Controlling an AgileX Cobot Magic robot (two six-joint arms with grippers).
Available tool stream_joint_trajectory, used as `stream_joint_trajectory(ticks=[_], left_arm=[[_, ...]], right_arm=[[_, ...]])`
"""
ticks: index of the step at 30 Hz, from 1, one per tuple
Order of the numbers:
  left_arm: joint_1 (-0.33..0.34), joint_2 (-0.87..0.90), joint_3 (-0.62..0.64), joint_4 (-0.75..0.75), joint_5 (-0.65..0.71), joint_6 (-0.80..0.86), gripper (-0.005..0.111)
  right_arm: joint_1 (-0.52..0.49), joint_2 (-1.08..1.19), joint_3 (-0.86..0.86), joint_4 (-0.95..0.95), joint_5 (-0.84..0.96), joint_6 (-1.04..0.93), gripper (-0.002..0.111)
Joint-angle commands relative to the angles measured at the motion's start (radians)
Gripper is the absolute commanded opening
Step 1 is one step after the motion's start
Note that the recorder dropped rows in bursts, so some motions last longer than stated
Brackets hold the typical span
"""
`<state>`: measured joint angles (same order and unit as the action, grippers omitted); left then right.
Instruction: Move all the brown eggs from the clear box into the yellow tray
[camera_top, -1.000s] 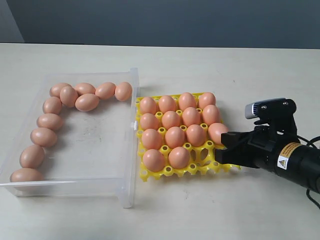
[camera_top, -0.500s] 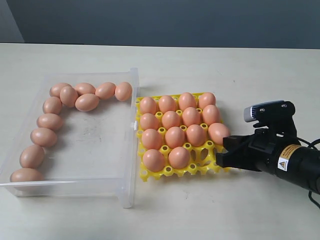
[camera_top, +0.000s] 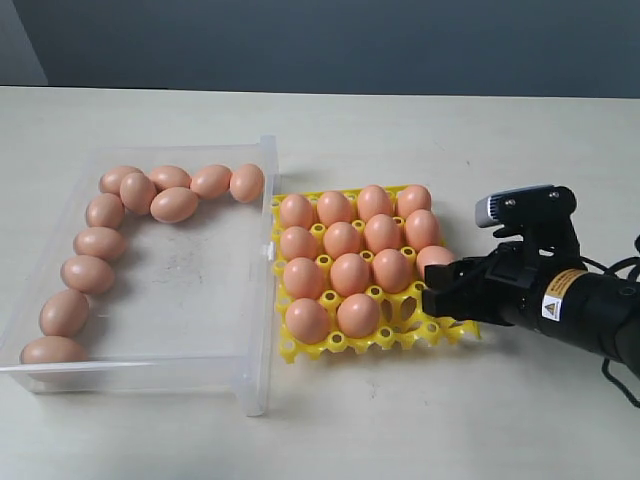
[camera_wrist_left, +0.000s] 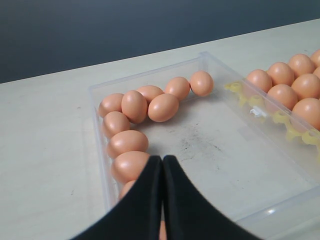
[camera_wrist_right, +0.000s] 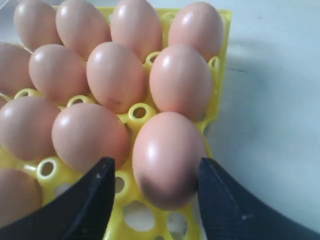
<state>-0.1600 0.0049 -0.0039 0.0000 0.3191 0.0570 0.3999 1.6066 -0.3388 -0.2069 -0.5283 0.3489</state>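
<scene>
The yellow tray (camera_top: 400, 330) holds several brown eggs (camera_top: 350, 272). My right gripper (camera_top: 436, 296) is open at the tray's right edge. Its fingers stand on either side of one egg (camera_wrist_right: 169, 157) that rests in a cup on the tray's right side (camera_wrist_right: 150, 200), with a gap at the left finger only. More brown eggs (camera_top: 175, 205) lie along the back and left walls of the clear box (camera_top: 255, 330). In the left wrist view my left gripper (camera_wrist_left: 161, 161) is shut and empty above the box's eggs (camera_wrist_left: 162, 107). That gripper is out of the exterior view.
The box and the tray stand side by side on a pale table (camera_top: 400, 130). The tray's two front right cups (camera_top: 395, 318) hold nothing. The box's floor (camera_wrist_left: 215, 150) is bare in the middle and on the side next to the tray.
My right gripper has opened around the egg, which already sat in the tray's right-hand column. The gripper has shifted slightly left. The left gripper is unchanged.
</scene>
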Motion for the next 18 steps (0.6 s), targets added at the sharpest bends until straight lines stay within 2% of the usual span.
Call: stream_joint_trajectory(ticks=[1, 3, 7, 10, 18], left_arm=[[-0.001, -0.005, 0.004, 0.0, -0.01, -0.003, 0.0], [-0.001, -0.005, 0.004, 0.0, -0.01, -0.003, 0.0], [-0.001, -0.005, 0.004, 0.0, -0.01, -0.003, 0.0], [-0.001, -0.005, 0.004, 0.0, -0.01, -0.003, 0.0], [-0.001, -0.005, 0.004, 0.0, -0.01, -0.003, 0.0]], right_arm=[[0.001, 0.041, -0.034, -0.092, 0.018, 0.073, 0.049], [0.001, 0.057, -0.04, -0.146, 0.026, 0.106, 0.043], [0.001, 0.059, -0.042, -0.185, 0.024, 0.118, 0.016], [0.001, 0.059, -0.042, -0.185, 0.009, 0.118, -0.001], [0.001, 0.03, -0.042, -0.193, -0.018, 0.118, -0.001]])
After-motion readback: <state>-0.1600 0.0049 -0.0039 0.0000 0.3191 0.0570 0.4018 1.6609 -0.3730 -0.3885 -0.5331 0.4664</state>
